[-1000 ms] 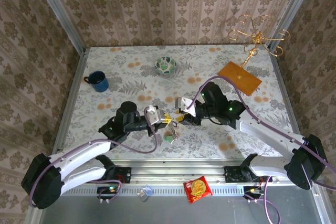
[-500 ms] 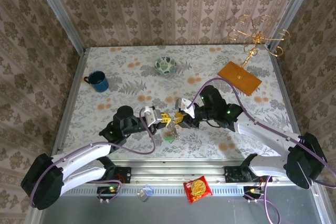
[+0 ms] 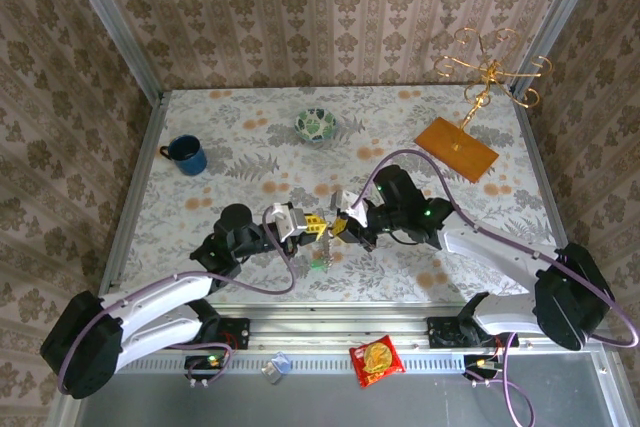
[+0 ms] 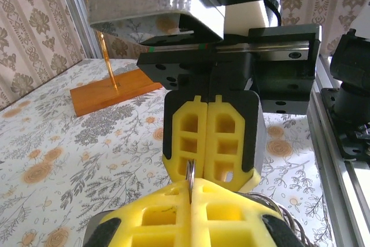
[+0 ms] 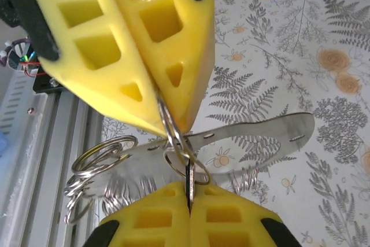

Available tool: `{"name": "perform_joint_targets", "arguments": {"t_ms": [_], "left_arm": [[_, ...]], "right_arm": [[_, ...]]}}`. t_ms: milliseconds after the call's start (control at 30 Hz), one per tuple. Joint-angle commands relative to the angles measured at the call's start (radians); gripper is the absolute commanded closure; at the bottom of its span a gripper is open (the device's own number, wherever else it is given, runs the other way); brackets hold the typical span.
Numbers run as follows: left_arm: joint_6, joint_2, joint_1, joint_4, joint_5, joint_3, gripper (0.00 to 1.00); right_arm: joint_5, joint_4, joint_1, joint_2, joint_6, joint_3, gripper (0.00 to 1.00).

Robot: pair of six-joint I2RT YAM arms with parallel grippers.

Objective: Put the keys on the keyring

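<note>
Right wrist: right gripper (image 5: 188, 188) clamped on a thin metal ring (image 5: 173, 137). The left gripper (image 5: 167, 121), tip-to-tip opposite, pinches the same ring. Split rings (image 5: 95, 157) and green key (image 3: 320, 263) dangle just below. Step, judged: threading. Next move needs the coil spread without slipping.

1. Top external: high, behind the bases, looking down on the whole table (image 3: 230, 137).
2. Wrist cams: very close, facing each other, own fingers at 6 o'clock.
3. Shared: tips of left gripper (image 4: 191, 188) and right gripper (image 5: 188, 194).
</note>
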Motion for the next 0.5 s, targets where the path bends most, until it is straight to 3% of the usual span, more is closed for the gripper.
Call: {"name": "perform_joint_targets", "arguments": {"t_ms": [0, 300, 400, 467], "left_arm": [[-0.024, 0.004, 0.005, 0.103, 0.011, -0.004, 1.0], [-0.007, -0.019, 0.005, 0.073, 0.008, -0.009, 1.0], [-0.009, -0.02, 0.005, 0.072, 0.011, -0.009, 1.0], [-0.008, -0.023, 0.005, 0.07, 0.013, -0.009, 1.0]], "right_arm": [[-0.036, 0.009, 0.018, 0.032, -0.001, 0.031, 0.98], [0.012, -0.035, 0.009, -0.01, -0.031, 0.024, 0.98], [0.029, -0.036, 0.004, -0.02, -0.027, 0.017, 0.81], [0.031, -0.023, -0.002, -0.04, -0.021, 0.005, 0.76]]}}
